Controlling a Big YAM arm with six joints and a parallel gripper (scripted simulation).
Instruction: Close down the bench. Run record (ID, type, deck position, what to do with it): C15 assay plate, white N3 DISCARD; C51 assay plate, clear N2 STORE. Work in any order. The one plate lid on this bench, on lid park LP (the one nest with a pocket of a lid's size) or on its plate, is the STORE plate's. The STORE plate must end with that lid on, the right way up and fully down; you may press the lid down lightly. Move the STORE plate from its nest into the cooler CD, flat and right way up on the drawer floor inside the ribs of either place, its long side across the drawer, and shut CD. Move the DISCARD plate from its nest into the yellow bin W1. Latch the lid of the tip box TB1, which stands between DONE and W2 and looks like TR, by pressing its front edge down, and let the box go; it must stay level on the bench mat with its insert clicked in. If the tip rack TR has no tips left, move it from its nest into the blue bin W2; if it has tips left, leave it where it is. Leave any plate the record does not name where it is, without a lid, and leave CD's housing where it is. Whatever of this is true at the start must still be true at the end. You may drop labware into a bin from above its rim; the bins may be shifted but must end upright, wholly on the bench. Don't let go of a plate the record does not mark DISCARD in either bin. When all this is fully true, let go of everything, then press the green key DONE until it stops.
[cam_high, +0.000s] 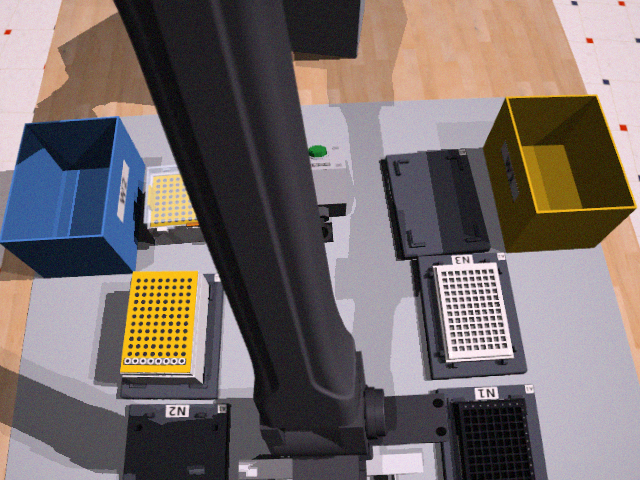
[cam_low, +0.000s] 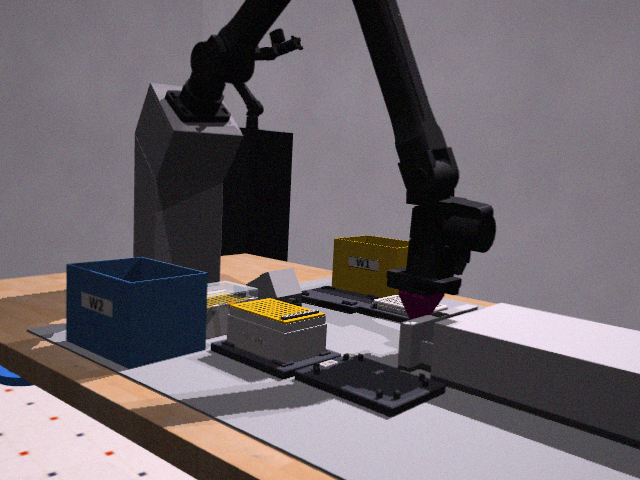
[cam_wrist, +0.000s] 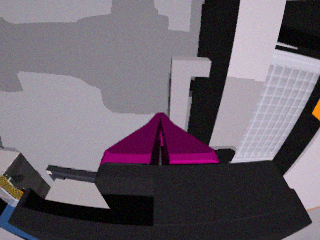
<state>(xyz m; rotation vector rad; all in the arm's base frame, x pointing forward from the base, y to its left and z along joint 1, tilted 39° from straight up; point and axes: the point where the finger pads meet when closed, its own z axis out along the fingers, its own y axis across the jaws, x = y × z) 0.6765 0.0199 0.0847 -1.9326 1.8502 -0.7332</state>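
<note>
My gripper (cam_low: 421, 312) (cam_wrist: 160, 118) is shut and empty. Its magenta fingertips point down at the top of the grey drawer front (cam_low: 415, 343) (cam_wrist: 187, 87) of the white cooler CD (cam_low: 527, 346). The drawer front stands out from the housing. The white plate (cam_high: 473, 310) (cam_low: 392, 303) (cam_wrist: 283, 114) lies in nest N3. Nest N2 (cam_high: 175, 444) (cam_low: 369, 382) is bare. The lid park (cam_high: 436, 201) is bare too. A clear plate shows in the open drawer in the wrist view. Tip box TB1 (cam_high: 168, 198) (cam_low: 227, 297) stands beside the blue bin W2 (cam_high: 67, 255) (cam_low: 134, 315). The tip rack TR (cam_high: 157, 320) (cam_low: 276, 310) shows one row of tips.
The yellow bin W1 (cam_high: 563, 227) (cam_low: 361, 263) stands at the back right. A black plate (cam_high: 493, 439) sits in nest N1. The green key DONE (cam_high: 317, 150) is behind the arm, which hides much of the bench middle in the overhead view.
</note>
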